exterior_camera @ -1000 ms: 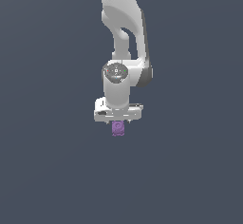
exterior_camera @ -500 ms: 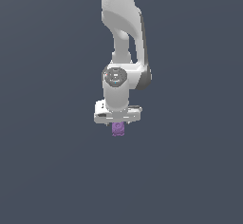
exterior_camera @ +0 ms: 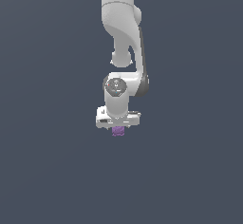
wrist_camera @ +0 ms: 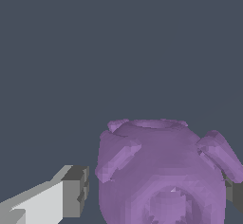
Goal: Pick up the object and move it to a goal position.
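Note:
The object [wrist_camera: 161, 171], a small purple block with bumpy edges and a round mark on its face, sits between my fingers in the wrist view. My gripper [wrist_camera: 155, 192] is open around it. A gap of grey ground shows between one grey fingertip [wrist_camera: 75, 192] and the block. The other fingertip [wrist_camera: 236, 193] shows only at the frame's edge, right against the block's side. In the exterior view the white hand [exterior_camera: 117, 116] points straight down, and only the lower part of the object [exterior_camera: 117, 132] sticks out beneath it.
The ground [exterior_camera: 190, 171] is a plain dark grey surface with no other objects or edges in view. The white arm [exterior_camera: 121, 23] rises from the hand to the top of the exterior view.
The hand has sunk a little lower over the block, covering more of it. The block itself has stayed in place.

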You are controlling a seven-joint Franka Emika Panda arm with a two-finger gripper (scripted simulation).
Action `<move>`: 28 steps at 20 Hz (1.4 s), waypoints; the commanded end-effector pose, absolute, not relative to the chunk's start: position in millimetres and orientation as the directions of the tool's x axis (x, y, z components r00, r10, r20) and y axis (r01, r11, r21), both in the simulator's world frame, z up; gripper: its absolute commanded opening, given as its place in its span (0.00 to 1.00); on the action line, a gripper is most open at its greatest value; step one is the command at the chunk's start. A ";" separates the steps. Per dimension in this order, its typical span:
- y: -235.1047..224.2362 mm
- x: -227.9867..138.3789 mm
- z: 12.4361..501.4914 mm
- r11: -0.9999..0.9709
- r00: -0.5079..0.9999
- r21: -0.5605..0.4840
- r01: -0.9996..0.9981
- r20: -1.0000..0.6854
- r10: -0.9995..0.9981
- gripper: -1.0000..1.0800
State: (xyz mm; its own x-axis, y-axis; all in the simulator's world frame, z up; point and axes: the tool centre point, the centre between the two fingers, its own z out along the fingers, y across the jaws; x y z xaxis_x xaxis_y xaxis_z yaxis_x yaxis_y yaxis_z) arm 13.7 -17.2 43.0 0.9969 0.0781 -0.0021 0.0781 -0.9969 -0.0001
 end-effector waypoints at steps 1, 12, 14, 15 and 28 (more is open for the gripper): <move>-17.3 14.9 39.3 -0.997 0.997 0.000 0.078 0.000 0.078 0.96; -17.3 15.0 39.2 -0.997 0.997 0.000 0.078 0.000 0.078 0.00; -17.2 14.9 40.1 -0.997 0.997 0.000 0.078 0.000 0.078 0.00; -16.5 14.5 40.1 -0.997 0.997 0.000 0.078 0.000 0.078 0.00; 40.1 -21.6 41.8 -0.997 0.997 0.000 0.078 0.000 0.078 0.00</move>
